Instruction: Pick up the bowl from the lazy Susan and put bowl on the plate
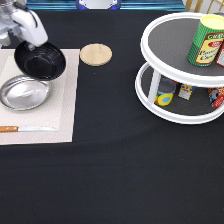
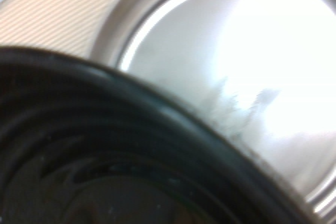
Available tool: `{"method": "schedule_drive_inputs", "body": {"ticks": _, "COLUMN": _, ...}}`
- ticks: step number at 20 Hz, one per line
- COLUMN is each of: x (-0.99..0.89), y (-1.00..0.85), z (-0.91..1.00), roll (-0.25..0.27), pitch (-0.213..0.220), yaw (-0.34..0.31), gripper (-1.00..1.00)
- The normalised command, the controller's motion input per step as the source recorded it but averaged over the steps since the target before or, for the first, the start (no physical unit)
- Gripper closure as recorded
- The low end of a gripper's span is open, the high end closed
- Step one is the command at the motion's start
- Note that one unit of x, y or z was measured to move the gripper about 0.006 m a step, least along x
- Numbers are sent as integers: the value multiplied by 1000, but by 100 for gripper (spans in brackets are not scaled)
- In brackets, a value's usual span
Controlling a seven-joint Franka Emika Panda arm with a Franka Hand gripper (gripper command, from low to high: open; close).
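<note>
Gripper (image 1: 31, 46) pinches the tilted bowl's (image 1: 40, 61) rim above the plate's (image 1: 24, 93) edge.

The desk (image 1: 115, 175) is covered edge to edge by a black cloth. A pale woven placemat (image 1: 67, 107) lies flat at the exterior view's left. Along the exterior view's top edge runs a narrow blue band (image 1: 55, 5), with a light wooden structure (image 1: 200, 5) at the top right corner. Lighting is even, producing only soft shadows.
</note>
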Motion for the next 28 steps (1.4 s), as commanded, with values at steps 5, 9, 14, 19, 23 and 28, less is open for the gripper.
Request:
{"method": "schedule_drive_inputs", "body": {"ticks": 5, "x": 295, "y": -291, "z": -187, "roll": -6, "pitch": 0, "yaw": -242, "gripper": 100}}
{"method": "schedule_drive_inputs", "body": {"ticks": 9, "x": 296, "y": -195, "z": -176, "roll": 0, "pitch": -27, "yaw": -272, "gripper": 100}}
{"method": "schedule_drive_inputs", "body": {"ticks": 14, "x": 278, "y": -299, "z": -148, "roll": 2, "pitch": -15, "yaw": -219, "gripper": 100}}
{"method": "schedule_drive_inputs", "body": {"ticks": 19, "x": -31, "y": -181, "z": -145, "roll": 0, "pitch": -10, "yaw": -109, "gripper": 100}}
{"method": "schedule_drive_inputs", "body": {"ticks": 23, "x": -102, "y": 93, "z": -44, "roll": 1, "pitch": -2, "yaw": -7, "gripper": 100}}
{"method": "schedule_drive_inputs", "body": {"ticks": 28, "x": 110, "y": 123, "z": 29, "roll": -3, "pitch": 0, "yaw": 0, "gripper": 100}}
